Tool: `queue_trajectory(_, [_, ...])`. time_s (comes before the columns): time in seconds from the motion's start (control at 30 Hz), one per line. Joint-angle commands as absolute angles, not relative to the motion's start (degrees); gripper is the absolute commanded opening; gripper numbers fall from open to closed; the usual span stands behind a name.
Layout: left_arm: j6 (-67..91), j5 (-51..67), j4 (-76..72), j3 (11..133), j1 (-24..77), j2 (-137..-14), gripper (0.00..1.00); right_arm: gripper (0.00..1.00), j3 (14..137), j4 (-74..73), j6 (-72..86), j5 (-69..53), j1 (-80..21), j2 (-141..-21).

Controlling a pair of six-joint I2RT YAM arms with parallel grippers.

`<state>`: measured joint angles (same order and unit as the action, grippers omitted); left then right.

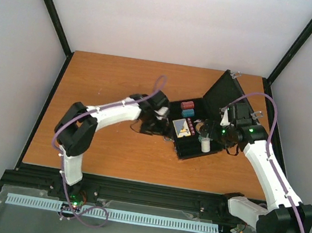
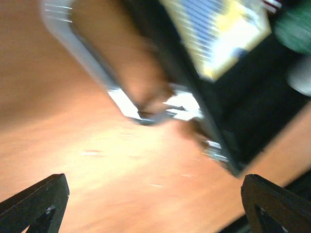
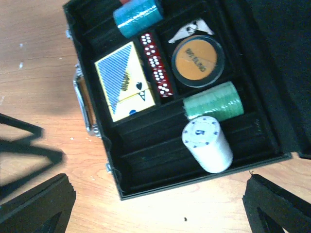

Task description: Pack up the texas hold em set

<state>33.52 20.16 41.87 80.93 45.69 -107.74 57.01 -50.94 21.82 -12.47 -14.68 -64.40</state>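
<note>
The black case (image 1: 189, 149) lies open at the table's centre right with its lid (image 1: 225, 94) raised. Inside it, in the right wrist view, are the card deck (image 3: 125, 87), a row of red dice (image 3: 156, 65), an orange disc (image 3: 197, 60), a teal stack and a green stack lying in the grooves, and a white stack standing on end. My right gripper (image 3: 155, 213) is open and empty above the case's near edge. My left gripper (image 2: 155, 208) is open and empty over bare table beside the metal handle (image 2: 92, 63); that view is blurred.
The wooden table (image 1: 120, 83) is ringed by a black frame and white walls. A red stack (image 1: 187, 104) sits at the case's far end. The left gripper (image 1: 160, 120) and right gripper (image 1: 209, 129) flank the case closely.
</note>
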Motion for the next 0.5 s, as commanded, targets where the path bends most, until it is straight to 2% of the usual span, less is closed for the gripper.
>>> queue_trajectory(0.0, [30.63,13.12,48.68,78.77,38.53,-105.58,1.00,0.95,56.93,-53.56,20.74,-9.28,-14.00,-62.78])
queue_trajectory(0.1, [29.99,12.47,49.16,79.02,37.73,-106.08,1.00,0.95,58.03,-50.69,21.29,-10.20,-14.02,-60.63])
queue_trajectory(0.2, [30.06,12.08,49.20,80.31,37.43,-106.07,1.00,0.94,58.97,-53.12,19.92,-8.44,-13.98,-66.03])
queue_trajectory(0.47, [27.72,10.74,52.80,85.75,33.24,-104.94,1.00,0.90,51.47,-51.74,16.07,-5.43,-14.00,-71.97])
